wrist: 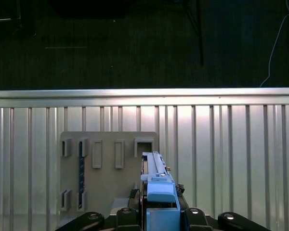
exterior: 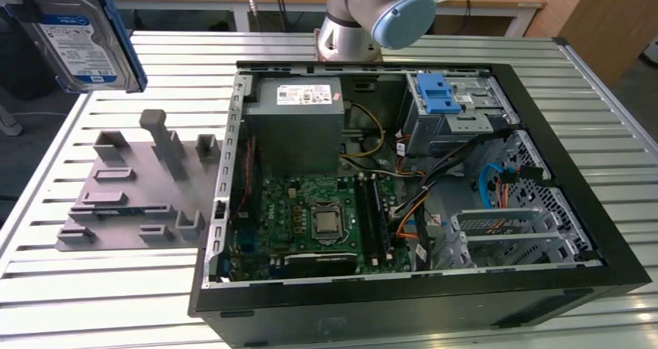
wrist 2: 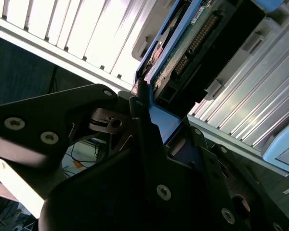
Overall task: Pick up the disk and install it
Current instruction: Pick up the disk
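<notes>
The disk [exterior: 80, 39], a silver drive with a blue-and-white label and a blue rail frame, hangs in the air at the exterior view's upper left, well above the table and off to the side of the open computer case [exterior: 411, 287]. My gripper [wrist 2: 149, 103] is shut on the disk [wrist 2: 192, 53], its black fingers clamped on the blue frame. In the first wrist view the disk [wrist: 156, 185] stands edge-on between the gripper [wrist: 159, 214] fingers, above the slatted table and beside the grey fixture plate [wrist: 106, 168].
Lying open on the slatted metal table [exterior: 123, 303], the case shows a drive cage [exterior: 468, 110] with a bright blue latch [exterior: 440, 98], a grey power supply [exterior: 293, 125] and a green motherboard [exterior: 319, 218]. A grey fixture plate with upright posts [exterior: 134, 187] lies at the case's left in the exterior view.
</notes>
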